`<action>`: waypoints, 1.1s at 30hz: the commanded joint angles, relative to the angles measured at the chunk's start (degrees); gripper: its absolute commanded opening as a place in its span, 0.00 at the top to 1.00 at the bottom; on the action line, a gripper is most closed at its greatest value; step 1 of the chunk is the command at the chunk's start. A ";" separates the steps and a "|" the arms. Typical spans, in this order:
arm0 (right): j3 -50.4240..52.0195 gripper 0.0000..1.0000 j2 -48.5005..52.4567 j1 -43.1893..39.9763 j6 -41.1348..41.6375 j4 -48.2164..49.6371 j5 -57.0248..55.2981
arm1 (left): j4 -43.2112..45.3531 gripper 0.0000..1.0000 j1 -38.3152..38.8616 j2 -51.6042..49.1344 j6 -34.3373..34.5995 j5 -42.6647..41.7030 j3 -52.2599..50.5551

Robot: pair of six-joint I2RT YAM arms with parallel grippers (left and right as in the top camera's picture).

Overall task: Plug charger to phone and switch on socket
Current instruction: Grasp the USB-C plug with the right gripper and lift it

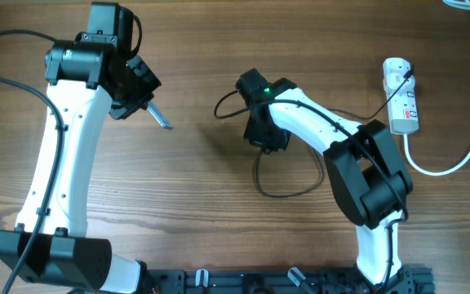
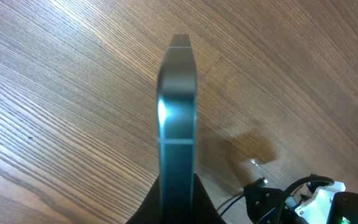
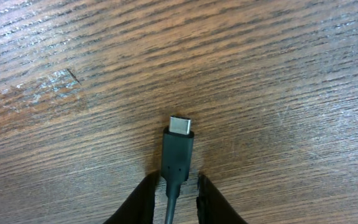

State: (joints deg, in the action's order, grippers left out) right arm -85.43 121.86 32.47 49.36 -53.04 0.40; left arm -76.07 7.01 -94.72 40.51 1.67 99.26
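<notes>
My left gripper [image 1: 135, 88] is shut on the phone [image 1: 161, 117] and holds it above the table, left of centre. In the left wrist view the phone [image 2: 177, 112] stands edge-on between the fingers [image 2: 177, 208], its turquoise side catching light. My right gripper [image 1: 265, 135] is at the table's centre, its fingers [image 3: 178, 190] closing around the rear of the charger's black connector [image 3: 179, 146], whose metal tip points away over the wood. The charger's thin black cable [image 1: 288, 193] loops below the right arm. The socket [image 1: 401, 96] lies at the far right, well away from both grippers.
A thick white cable [image 1: 455, 166] curves from the socket toward the right table edge. A black plug [image 1: 404, 75] sits in the socket's top end. The right arm's wrist [image 2: 319, 199] shows at the bottom right of the left wrist view.
</notes>
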 commanded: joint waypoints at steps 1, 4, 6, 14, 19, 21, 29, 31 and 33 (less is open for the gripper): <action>2.32 0.82 2.16 -0.07 0.28 0.13 0.90 | 0.31 0.96 -0.37 -0.35 -1.07 0.79 0.00; 2.32 0.84 2.16 -0.07 0.26 0.09 0.92 | 0.31 0.96 -0.37 -0.35 -1.09 0.79 0.00; 2.32 0.85 2.16 -0.07 0.15 0.09 0.92 | 0.31 0.96 -0.37 -0.35 -1.07 0.76 0.00; 2.32 0.89 2.16 -0.07 0.13 -0.22 1.01 | 0.31 0.96 -0.37 -0.35 -1.07 0.76 0.00; 2.29 0.96 2.16 -0.07 -0.39 -0.11 0.94 | 0.31 0.96 -0.37 -0.35 -1.07 0.76 0.00; 2.21 0.96 2.10 -0.09 -1.51 0.09 0.92 | 0.33 0.96 -0.37 -0.35 -1.11 0.39 0.00; 1.88 0.96 -7.15 -0.66 -13.90 -2.16 5.86 | 9.60 0.96 -0.37 -1.36 -11.41 -17.00 0.00; 1.88 0.96 -11.74 -0.66 -16.50 -3.85 7.45 | 13.64 0.96 -0.37 -1.36 -12.11 -23.17 0.00; 1.88 0.96 -16.87 -0.66 -18.29 -6.08 7.87 | 18.23 0.96 -0.37 -1.36 -13.35 -30.27 0.00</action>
State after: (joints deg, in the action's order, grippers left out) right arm -83.26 115.09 31.83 37.08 -57.10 5.19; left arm -63.02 6.94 -95.92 30.57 -14.52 99.07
